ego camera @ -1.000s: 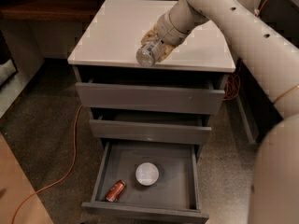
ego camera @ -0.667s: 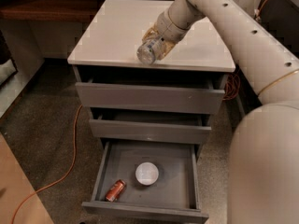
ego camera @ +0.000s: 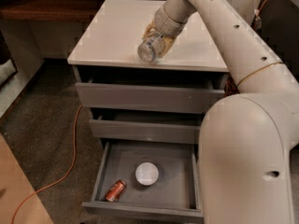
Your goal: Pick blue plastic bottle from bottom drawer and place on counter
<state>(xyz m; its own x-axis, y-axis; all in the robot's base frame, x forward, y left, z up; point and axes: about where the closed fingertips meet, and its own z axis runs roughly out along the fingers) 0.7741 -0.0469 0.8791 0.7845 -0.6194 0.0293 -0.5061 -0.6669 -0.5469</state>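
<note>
My gripper (ego camera: 156, 37) is opening around the blue plastic bottle (ego camera: 148, 49), a pale see-through bottle tilted with its end toward the camera, just above the front middle of the glossy white counter (ego camera: 112, 31). I cannot tell whether the bottle touches the counter. My white arm reaches in from the upper right. The bottom drawer (ego camera: 177, 181) is pulled open below, its flat grey floor in view.
A white round bowl (ego camera: 146, 173) and a reddish-brown can (ego camera: 115, 191) lie in the bottom drawer. The two upper grey drawers (ego camera: 145, 97) stand slightly open. An orange cable (ego camera: 70, 157) runs over the carpet at left. A dark brown wooden shelf (ego camera: 42, 8) is at the back left.
My arm's near body has swung into view at the right, hiding the drawers' right side. The gripper and bottle stay at about the same spot above the counter.
</note>
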